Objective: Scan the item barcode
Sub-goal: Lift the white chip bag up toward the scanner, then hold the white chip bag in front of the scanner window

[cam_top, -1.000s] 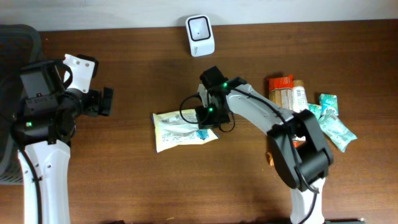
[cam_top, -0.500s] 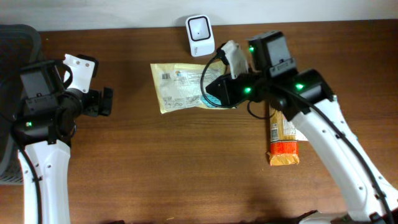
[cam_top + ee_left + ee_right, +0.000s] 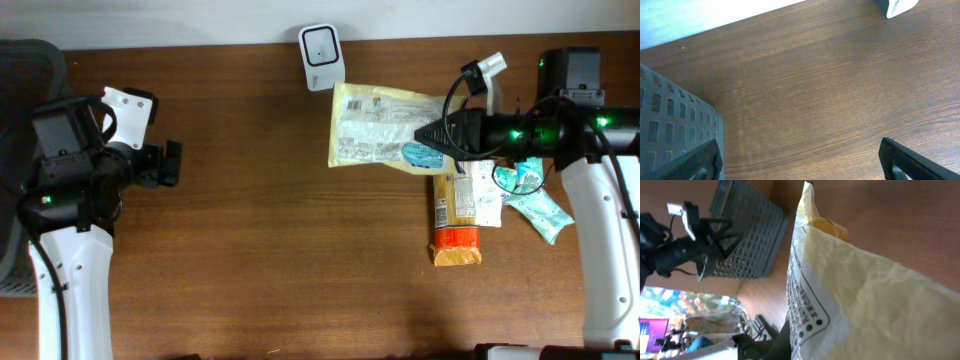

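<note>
While the right gripper [image 3: 428, 133] is clamped tight on the right-hand edge of the pale yellow crinkled plastic packet [image 3: 380, 128], the packet is held up off the table, just right of and nearer than the small white box-shaped scanner [image 3: 322, 44] — so the step in hand looks like the presenting itself. Its printed face is turned up toward the overhead camera. The next move likely calls for tipping that print to the scanner's window and carrying it a little left and far.

On the dark brown wooden table [image 3: 260, 270], an orange-and-cream snack packet [image 3: 457, 232] lies nearest at right, with teal sachets [image 3: 540, 210] just beyond it. At left the left gripper [image 3: 170, 163] hovers with jaws wide and empty, near a grey mesh basket [image 3: 670, 125]. Farthest runs a white wall strip [image 3: 200, 15] — the room beyond is too blurred to tell.
</note>
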Motion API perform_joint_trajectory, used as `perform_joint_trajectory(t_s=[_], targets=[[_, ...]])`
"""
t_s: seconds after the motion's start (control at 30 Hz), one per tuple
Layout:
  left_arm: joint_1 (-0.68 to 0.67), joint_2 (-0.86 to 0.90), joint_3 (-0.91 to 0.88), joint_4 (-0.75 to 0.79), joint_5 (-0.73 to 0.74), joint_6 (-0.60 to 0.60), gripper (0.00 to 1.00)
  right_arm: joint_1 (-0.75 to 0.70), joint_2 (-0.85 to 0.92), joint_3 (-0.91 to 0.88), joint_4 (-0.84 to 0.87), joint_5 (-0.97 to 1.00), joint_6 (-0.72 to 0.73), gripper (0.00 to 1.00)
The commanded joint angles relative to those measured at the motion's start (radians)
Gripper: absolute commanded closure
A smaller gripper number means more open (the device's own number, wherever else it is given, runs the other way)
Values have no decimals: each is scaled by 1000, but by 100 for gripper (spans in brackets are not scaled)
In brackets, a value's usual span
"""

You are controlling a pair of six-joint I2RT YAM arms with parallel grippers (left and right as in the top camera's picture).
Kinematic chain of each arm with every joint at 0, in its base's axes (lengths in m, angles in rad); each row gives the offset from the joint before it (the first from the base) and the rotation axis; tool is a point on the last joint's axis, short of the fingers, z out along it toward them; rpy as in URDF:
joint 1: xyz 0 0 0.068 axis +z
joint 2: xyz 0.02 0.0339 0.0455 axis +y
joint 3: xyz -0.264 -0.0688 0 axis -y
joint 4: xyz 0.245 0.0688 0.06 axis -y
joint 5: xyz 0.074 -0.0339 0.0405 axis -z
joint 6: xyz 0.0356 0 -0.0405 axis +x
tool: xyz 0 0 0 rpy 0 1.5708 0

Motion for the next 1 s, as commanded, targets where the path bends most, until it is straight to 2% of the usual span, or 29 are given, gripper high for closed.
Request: perform_joint_trajectory(t_s=[0.0,0.03,0.1,0.17,0.27,0.33,0.47,0.53,0.6,0.73,0.87,0.93,0.97], targets=[[2,-11,3,2,0,15,1,-5,-28,18,7,-51,-50,96],[2,-11,3,2,0,15,1,-5,-28,18,15,-33,-48,96],[2,-11,3,2,0,15,1,40,-27,18,63,154,9,96],[2,-11,3,2,0,15,1,126,-27,18,122,370,83,96],[2,-11,3,2,0,15,1,236,-2,67,197,557,151,96],[2,-11,3,2,0,15,1,282,80,225,141,631,141,96],[2,-11,3,2,0,15,1,362,371,737,-47,833,77,96],[2,-11,3,2,0,15,1,402,509,924,-36,1070,19,96],[2,-11,3,2,0,15,1,428,560,929,72,1250,-68,96],[2,-11,3,2,0,16,1,459,673,929,292,1404,-299,96],[2,-11,3,2,0,15,1,473,790,929,474,1574,-444,96],[2,-11,3,2,0,15,1,492,849,929,564,1648,-555,96],[2,-11,3,2,0,15,1,508,888,929,591,1696,-657,96]])
